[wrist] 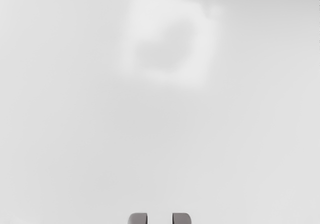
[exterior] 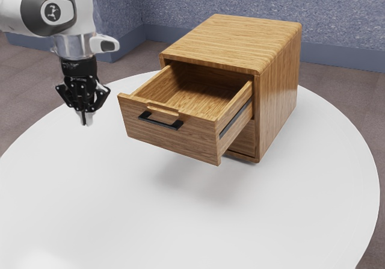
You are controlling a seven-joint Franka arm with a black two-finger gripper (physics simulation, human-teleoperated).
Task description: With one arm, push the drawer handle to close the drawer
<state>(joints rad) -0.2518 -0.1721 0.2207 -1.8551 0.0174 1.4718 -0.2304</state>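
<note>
- how far along?
- unclosed: the drawer (exterior: 194, 139) juts well out of the cabinet (exterior: 279, 91), its black handle (exterior: 160, 123) in front, apart from the gripper (exterior: 86, 120). the push remains.
- jaws? counts?
- narrowly parted, empty. one gripper, one cabinet, one pulled-out drawer, one visible handle.

Drawer (exterior: 171, 141) brn w/ woodgrain, handle (exterior: 159, 123) blk.

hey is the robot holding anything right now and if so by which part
Nothing is held: the gripper is open and empty, apart from the drawer's handle.
</note>
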